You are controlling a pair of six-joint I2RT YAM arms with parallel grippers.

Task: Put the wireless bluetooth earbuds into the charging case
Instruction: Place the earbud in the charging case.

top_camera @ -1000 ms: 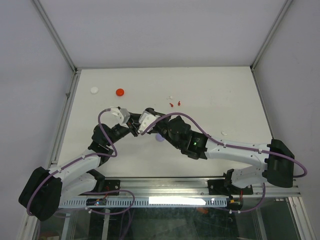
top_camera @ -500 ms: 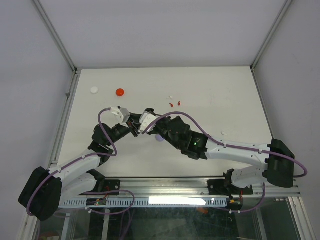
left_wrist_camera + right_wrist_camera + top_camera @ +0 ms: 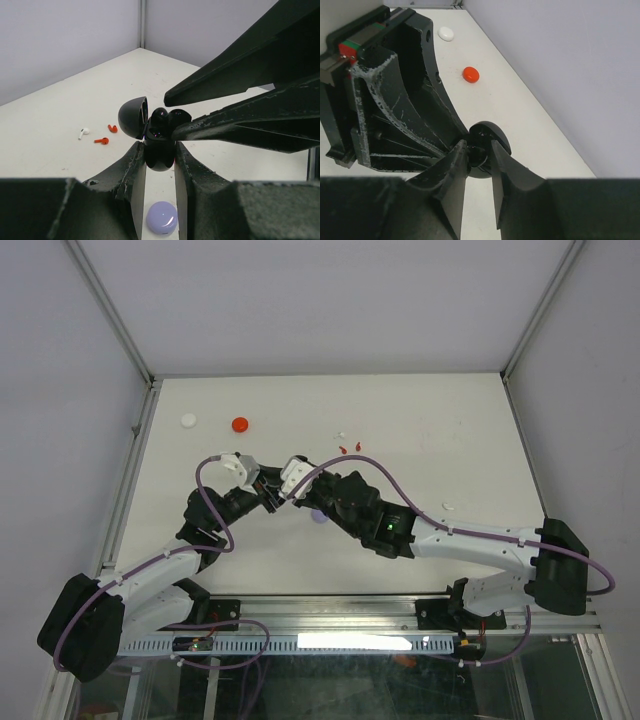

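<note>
The black earbud [image 3: 178, 117] sat at the mouth of the open black case [image 3: 160, 156], mid-frame. The left gripper [image 3: 159, 165] squeezed the case. The right gripper [image 3: 477, 151] was narrow around the earbud, but I could not tell if it gripped. The next move needed a soft push down.

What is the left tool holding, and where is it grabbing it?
The black charging case, lid open, pinched around its bottom half.
</note>
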